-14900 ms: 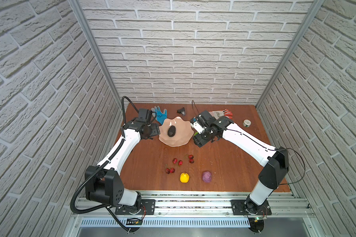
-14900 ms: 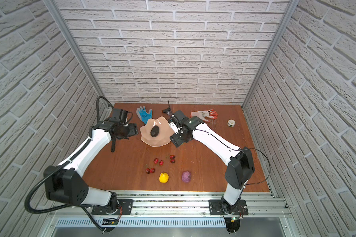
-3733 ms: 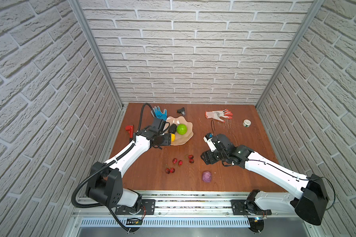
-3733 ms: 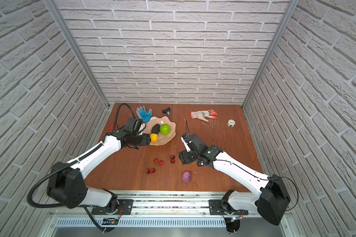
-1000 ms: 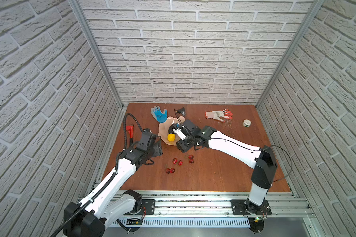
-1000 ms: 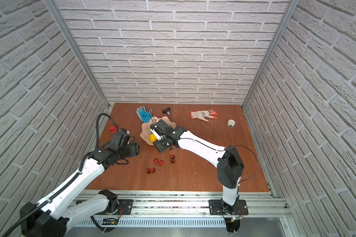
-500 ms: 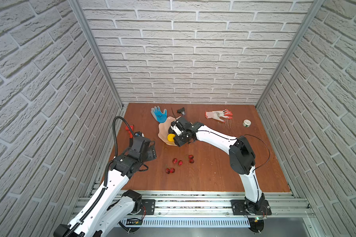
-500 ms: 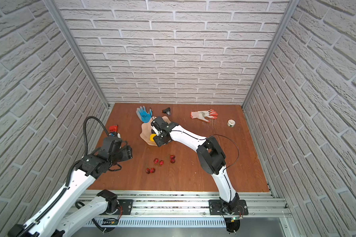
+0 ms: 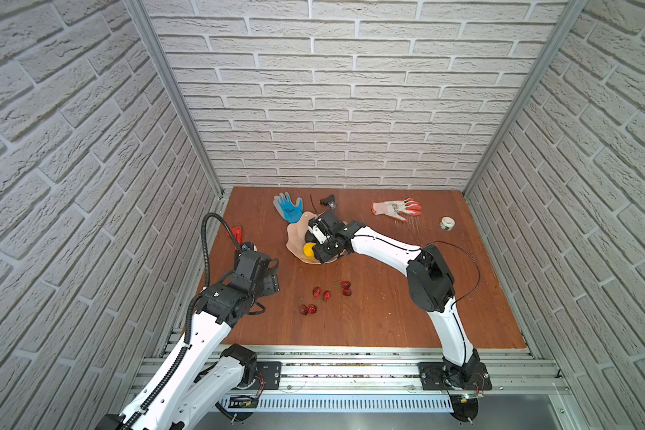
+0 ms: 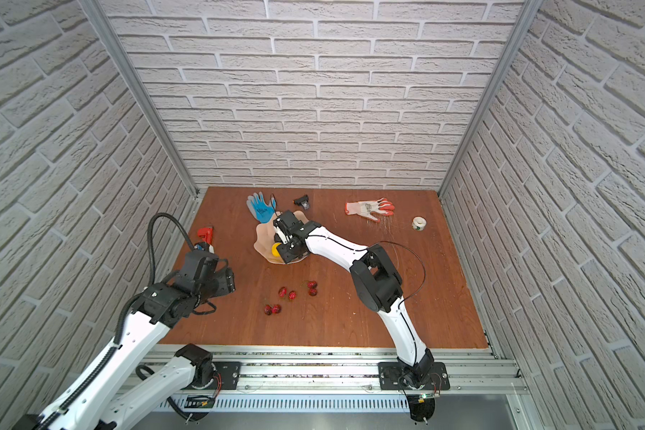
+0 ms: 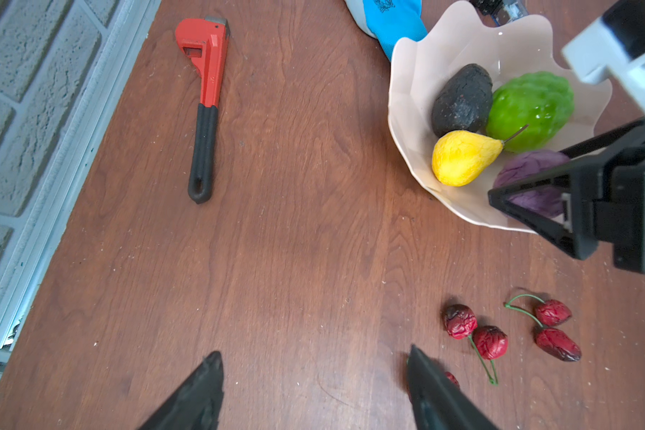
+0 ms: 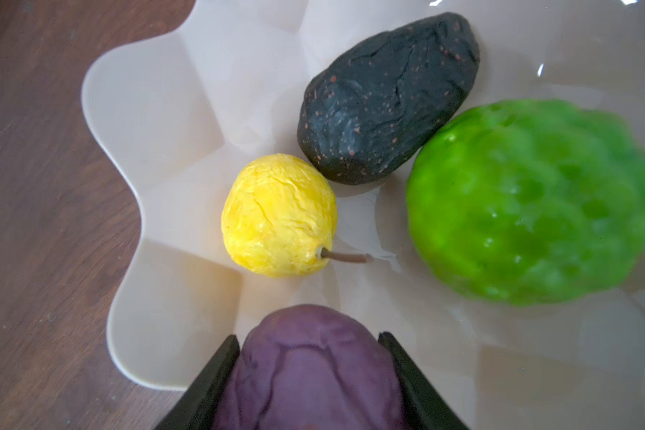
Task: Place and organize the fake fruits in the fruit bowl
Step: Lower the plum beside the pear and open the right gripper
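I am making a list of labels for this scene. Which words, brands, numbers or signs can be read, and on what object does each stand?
No text can be read.
Blue glove: dark print, too small to read.
White-and-orange glove: dark print, blurred.
Red wrench: tiny marks, illegible.

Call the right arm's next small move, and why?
Probably open the right tool and release the purple fruit. The tool is shut on it inside the rim of the fruit bowl, over a bare patch beside the yellow pear and green ball. Whether it touches the bowl floor is unclear, so open slowly.
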Available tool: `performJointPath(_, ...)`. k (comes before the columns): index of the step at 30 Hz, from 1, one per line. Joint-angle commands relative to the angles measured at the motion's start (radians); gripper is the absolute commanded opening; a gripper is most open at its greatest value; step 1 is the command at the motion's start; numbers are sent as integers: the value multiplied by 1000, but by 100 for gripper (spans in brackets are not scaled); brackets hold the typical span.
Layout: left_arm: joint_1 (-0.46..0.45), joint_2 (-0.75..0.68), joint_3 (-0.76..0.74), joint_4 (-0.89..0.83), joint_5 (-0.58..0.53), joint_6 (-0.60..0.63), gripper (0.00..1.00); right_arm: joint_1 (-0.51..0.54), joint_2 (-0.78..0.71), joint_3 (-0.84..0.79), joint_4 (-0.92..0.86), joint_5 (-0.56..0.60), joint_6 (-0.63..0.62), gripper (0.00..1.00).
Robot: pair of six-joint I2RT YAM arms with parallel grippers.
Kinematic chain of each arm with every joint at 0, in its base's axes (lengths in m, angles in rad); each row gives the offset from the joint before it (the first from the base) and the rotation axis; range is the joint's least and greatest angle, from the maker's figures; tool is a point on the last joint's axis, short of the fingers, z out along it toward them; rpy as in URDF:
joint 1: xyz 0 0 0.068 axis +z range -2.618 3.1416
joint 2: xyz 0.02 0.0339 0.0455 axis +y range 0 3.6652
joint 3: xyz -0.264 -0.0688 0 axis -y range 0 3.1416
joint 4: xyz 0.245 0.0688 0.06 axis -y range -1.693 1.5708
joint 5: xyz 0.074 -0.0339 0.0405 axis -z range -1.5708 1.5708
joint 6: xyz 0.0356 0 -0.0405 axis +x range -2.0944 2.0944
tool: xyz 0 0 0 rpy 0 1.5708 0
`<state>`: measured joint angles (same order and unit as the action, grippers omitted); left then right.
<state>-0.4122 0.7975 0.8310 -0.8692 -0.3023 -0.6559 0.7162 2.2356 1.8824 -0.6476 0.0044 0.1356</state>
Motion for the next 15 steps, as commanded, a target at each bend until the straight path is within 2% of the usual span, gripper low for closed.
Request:
performJointPath(1,8,-14,28,-14,-21,-5,77,-6,8,50,13,24,-19,54)
performJointPath(15,9,-40,39,-40,-20,-21,77,-6,63,95,-1,77,-39,62)
